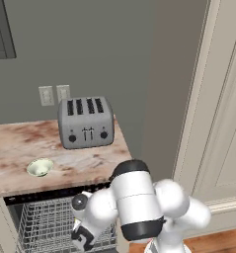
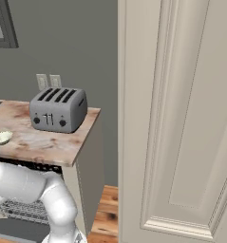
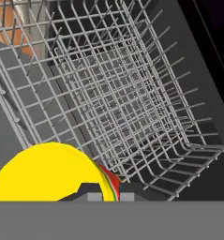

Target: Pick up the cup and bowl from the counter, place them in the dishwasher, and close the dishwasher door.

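Note:
My gripper [image 3: 110, 193] is shut on the yellow cup [image 3: 48, 171], whose red-orange mark shows beside the fingertips. It holds the cup low over the grey wire rack [image 3: 132, 93] of the open dishwasher [image 1: 45, 222]. In the left base view the gripper [image 1: 82, 237] hangs in front of the rack, below the black control strip [image 1: 45, 195]. The pale greenish bowl [image 1: 39, 167] sits upright on the marble-like counter [image 1: 20, 143], near its front edge; the right base view shows the bowl [image 2: 1, 137] at its far left. The dishwasher door is not clear to make out.
A silver four-slot toaster [image 1: 86, 122] stands at the counter's back right, below two wall outlets [image 1: 54, 94]. A tall cream panelled door [image 2: 176, 118] rises to the right of the counter's end. Wooden floor [image 2: 105, 213] shows beside the dishwasher.

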